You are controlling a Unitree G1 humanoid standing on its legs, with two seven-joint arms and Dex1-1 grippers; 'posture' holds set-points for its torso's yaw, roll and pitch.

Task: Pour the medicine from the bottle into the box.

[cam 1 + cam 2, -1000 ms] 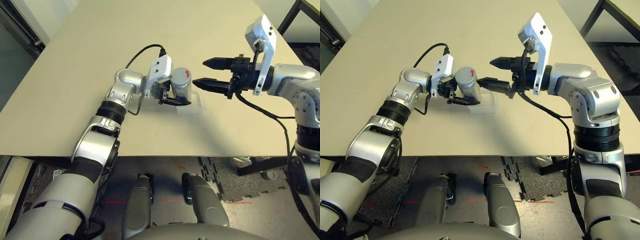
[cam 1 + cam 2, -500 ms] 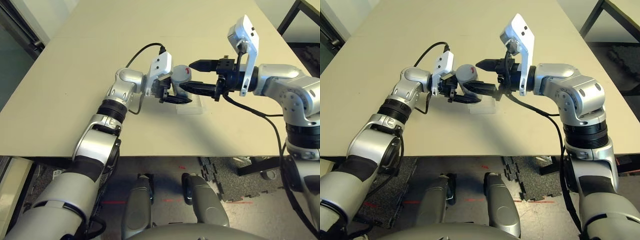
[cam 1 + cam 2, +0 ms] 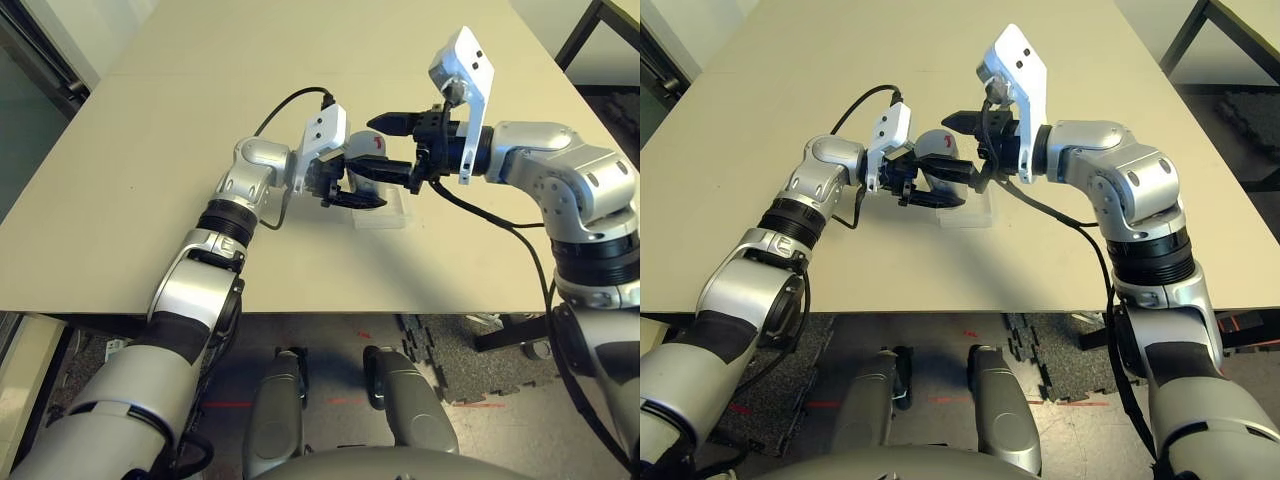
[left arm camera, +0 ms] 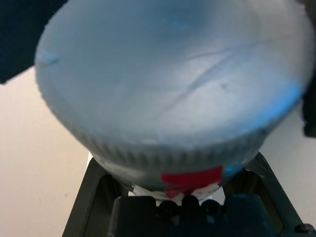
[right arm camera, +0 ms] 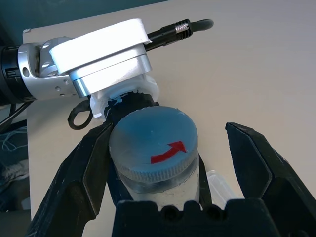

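Over the table middle: the small silvery-grey cylindrical bottle [image 5: 155, 160] with its white, red-striped label is held up off the beige table [image 3: 150, 150], just above the far-left end of the box
Left gripper [image 3: 352, 190]: clamped tight on the bottle's body from the left, black fingers wrapped round its lower part
Right gripper [image 5: 163, 163]: jaws spread wide, one finger either side of the round grey screw cap [image 5: 153, 143] marked with a red arrow; not touching it as far as I can tell
Box: the small shallow clear plastic tray [image 3: 385, 215] with rounded corners lies flat on the table, just right of and below the bottle; no contents that I can make out
Done: bottle lifted and steadied; right gripper lined up around the cap
Left to do: by my reading, grip the cap, unscrew it, take it off, then tip the bottle over the box; no pouring has begun, since the cap sits on
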